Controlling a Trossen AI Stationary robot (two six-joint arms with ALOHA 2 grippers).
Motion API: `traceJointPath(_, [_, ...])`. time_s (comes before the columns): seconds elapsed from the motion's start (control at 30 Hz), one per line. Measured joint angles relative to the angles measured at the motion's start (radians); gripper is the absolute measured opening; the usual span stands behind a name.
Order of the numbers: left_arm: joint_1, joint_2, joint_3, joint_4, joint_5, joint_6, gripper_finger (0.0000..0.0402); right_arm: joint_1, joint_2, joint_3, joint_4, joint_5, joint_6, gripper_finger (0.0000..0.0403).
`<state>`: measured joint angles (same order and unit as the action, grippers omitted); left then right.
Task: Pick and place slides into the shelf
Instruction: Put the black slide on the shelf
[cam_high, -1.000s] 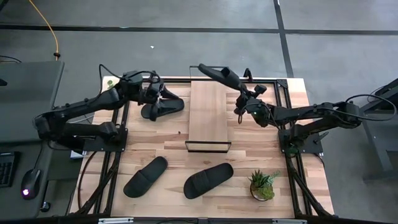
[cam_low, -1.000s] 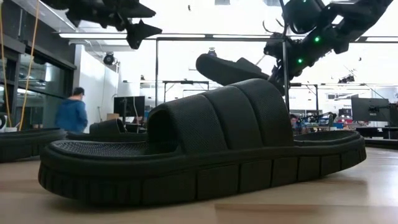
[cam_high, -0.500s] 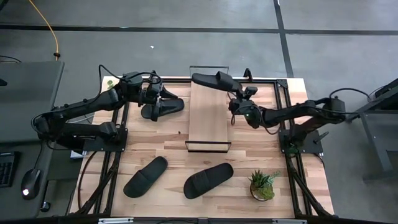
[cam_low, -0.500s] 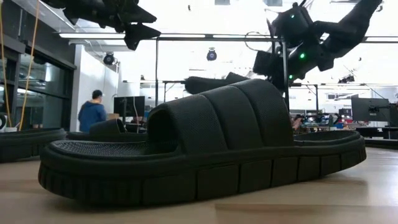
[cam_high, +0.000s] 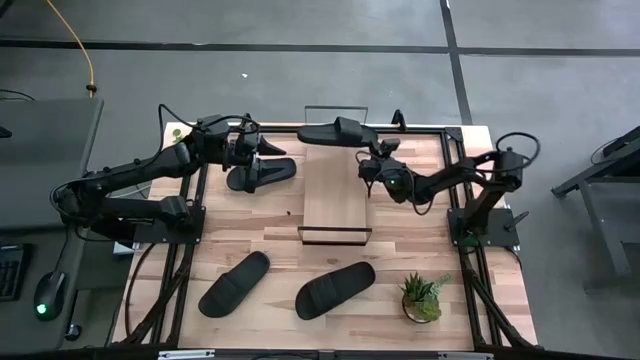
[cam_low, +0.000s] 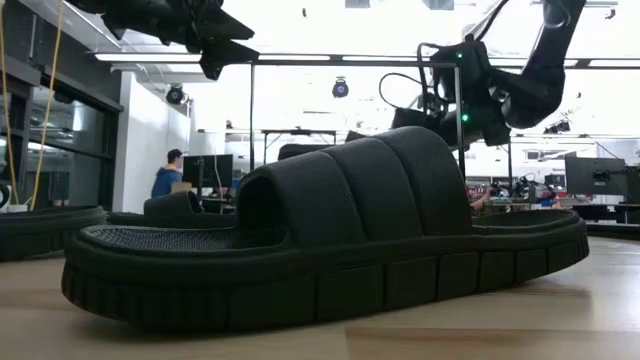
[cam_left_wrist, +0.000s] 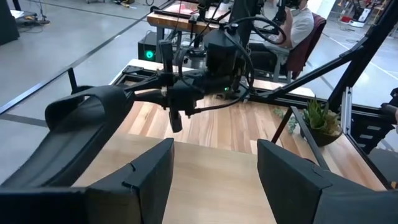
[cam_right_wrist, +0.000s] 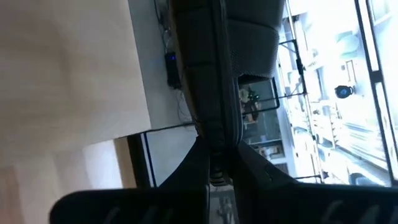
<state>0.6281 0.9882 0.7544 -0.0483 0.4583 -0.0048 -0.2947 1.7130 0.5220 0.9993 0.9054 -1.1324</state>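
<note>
High view, held slide (cam_high: 335, 131): I see a black ribbed-strap sandal lying crosswise over the far short end of the shelf (cam_high: 336, 205).
High view, right gripper (cam_high: 368, 160): my right arm reaches in from the bench's right edge; I read the claw as clamped on that slide's end.
High view, left gripper (cam_high: 262, 152): it hovers over a second slide (cam_high: 261, 173) near the bench's far left corner.
High view, other slides: one (cam_high: 234, 283) and another (cam_high: 335, 289) lie near the bench's front edge.
Low view: a slide (cam_low: 320, 235) fills my foreground.
Left wrist view: the fingers (cam_left_wrist: 290, 176) are spread, gripping nothing.
Right wrist view: the fingers (cam_right_wrist: 194, 168) pinch the slide's sole edge (cam_right_wrist: 214, 74).
</note>
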Motion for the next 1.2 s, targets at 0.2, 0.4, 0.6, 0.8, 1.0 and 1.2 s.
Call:
traceJointPath(0.2, [0.0, 0.0, 0.0, 0.041, 0.0, 0.0, 0.0211, -0.041, 0.009, 0.0, -0.006, -0.02, -0.013, 0.0005])
traceJointPath(0.4, [0.0, 0.0, 0.0, 0.055, 0.0, -0.003, 0.0211, -0.069, 0.009, 0.0, -0.004, -0.078, -0.013, 0.0005])
traceJointPath(0.6, [0.0, 0.0, 0.0, 0.057, -0.007, -0.003, 0.0211, -0.091, 0.009, 0.0, -0.007, -0.1, -0.006, 0.0005])
traceJointPath(0.8, [0.0, 0.0, 0.0, 0.063, -0.007, -0.004, 0.0211, -0.102, 0.009, 0.0, -0.008, -0.122, 0.03, 0.0005])
traceJointPath(1.0, [0.0, 0.0, 0.0, 0.063, -0.007, -0.011, 0.0211, -0.095, 0.009, 0.0, -0.031, -0.132, 0.051, 0.0005])
traceJointPath(1.2, [0.0, 0.0, 0.0, 0.063, -0.007, -0.025, 0.0211, -0.105, 0.009, 0.0, -0.03, -0.175, 0.055, 0.0023])
